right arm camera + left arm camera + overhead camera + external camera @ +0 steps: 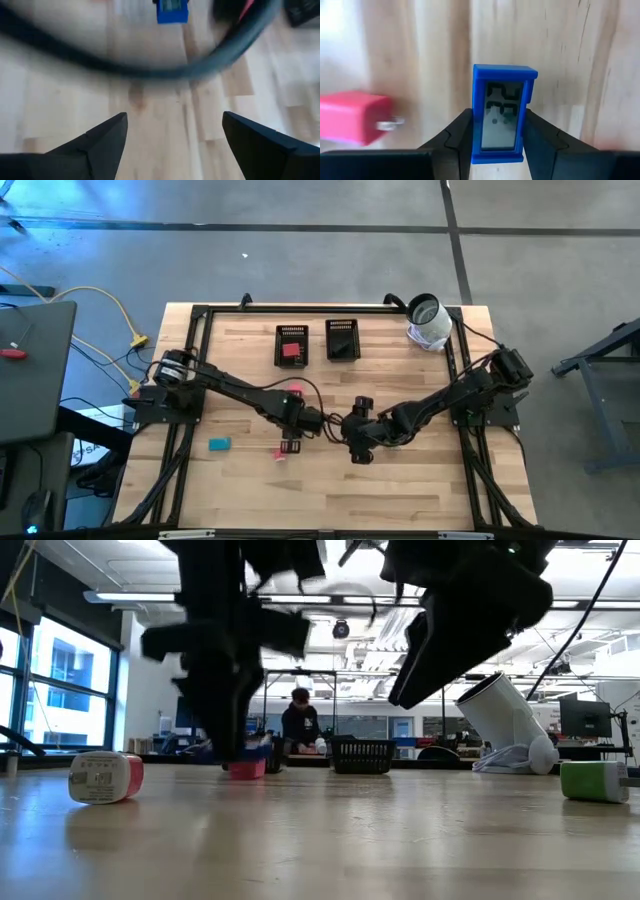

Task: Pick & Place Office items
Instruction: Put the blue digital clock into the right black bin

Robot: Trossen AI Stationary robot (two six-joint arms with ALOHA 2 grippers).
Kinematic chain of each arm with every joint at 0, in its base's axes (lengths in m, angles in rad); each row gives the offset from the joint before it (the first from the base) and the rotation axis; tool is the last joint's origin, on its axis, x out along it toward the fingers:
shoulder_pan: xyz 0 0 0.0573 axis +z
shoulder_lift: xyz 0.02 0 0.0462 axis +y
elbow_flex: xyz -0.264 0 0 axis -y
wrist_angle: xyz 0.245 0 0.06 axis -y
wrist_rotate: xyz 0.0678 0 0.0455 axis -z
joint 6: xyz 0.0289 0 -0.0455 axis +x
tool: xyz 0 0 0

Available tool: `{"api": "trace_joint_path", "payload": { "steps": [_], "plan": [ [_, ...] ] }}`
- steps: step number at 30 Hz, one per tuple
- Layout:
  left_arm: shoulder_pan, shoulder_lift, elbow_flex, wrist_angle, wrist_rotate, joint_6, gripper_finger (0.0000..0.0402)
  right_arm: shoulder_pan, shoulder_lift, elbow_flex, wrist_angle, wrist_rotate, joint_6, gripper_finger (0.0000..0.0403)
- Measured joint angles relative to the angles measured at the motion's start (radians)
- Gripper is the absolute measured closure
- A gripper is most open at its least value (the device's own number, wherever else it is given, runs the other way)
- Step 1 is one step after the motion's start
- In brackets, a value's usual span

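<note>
A small blue item with a grey display point(498, 117) sits between the fingers of my left gripper point(497, 120), which is shut on it near the table's middle point(292, 446). Beside it on the wood lies a pink-red item with metal prongs point(352, 122) point(280, 453). A teal item point(219, 444) lies farther left. My right gripper point(175, 125) point(357, 452) stands open just right of the left one, with nothing between its fingers. The blue item point(171, 11) also shows beyond it in the right wrist view. My left gripper pinches the blue item by its two long sides point(476, 145), one finger point(457, 140) on each side, along the half nearer the wrist. The fingers come steeply from above. The item lies display-up; whether it is clear of the table I cannot tell.
Two black mesh trays point(291, 332) point(342, 338) stand at the far middle, the left one with a red piece point(291, 351) inside. A white cylinder point(430, 320) lies at the far right corner. A dark cable point(150, 67) hangs across the right wrist view. A person shows in the room behind.
</note>
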Motion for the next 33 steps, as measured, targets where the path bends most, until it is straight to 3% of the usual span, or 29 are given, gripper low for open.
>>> {"api": "trace_joint_path", "payload": {
  "steps": [10,14,21,29,33],
  "plan": [
    [-0.023,-0.160,0.002,0.055,-0.119,-0.017,0.0280,0.043,-0.026,0.000,-0.004,0.229,0.000,0.0089],
    [-0.047,-0.204,0.002,0.116,-0.120,-0.013,0.0280,0.043,-0.047,0.000,0.009,0.304,-0.006,0.0089],
    [-0.065,-0.221,0.003,0.181,-0.122,0.020,0.0280,0.061,-0.049,0.000,0.091,0.407,-0.087,0.0089],
    [-0.065,-0.219,-0.027,0.176,-0.135,0.007,0.0280,0.122,-0.102,-0.001,0.017,0.702,-0.115,0.0089],
    [-0.065,-0.218,-0.039,0.173,-0.140,-0.001,0.0280,0.140,-0.163,0.000,-0.025,0.719,-0.062,0.0089]
  ]
}}
